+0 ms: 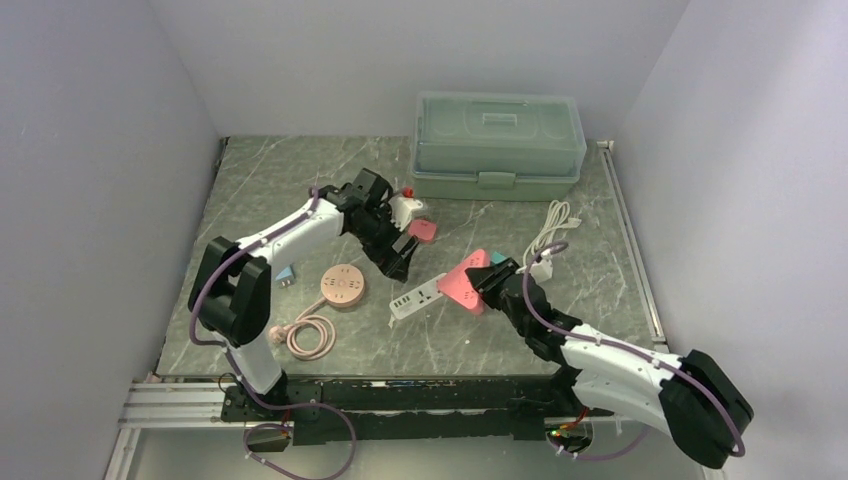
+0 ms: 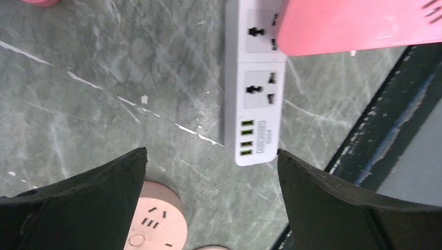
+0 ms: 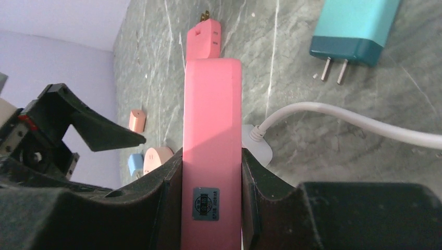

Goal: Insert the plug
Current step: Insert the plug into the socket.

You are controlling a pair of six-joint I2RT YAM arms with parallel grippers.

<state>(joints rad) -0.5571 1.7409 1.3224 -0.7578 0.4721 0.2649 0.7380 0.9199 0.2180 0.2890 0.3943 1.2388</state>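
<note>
The right tool (image 3: 212, 174) grips the pink socket block by its flat sides; it looks rigid, light, slippery. The left tool (image 2: 211, 153) stands wide.

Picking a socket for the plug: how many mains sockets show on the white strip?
2 sockets: one next to the USB ports, one beyond it, partly behind the pink block. More may be hidden.

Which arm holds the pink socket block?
The right arm: its jaws clamp the pink socket block above one end of the white power strip. The left arm has open, empty jaws.
</note>
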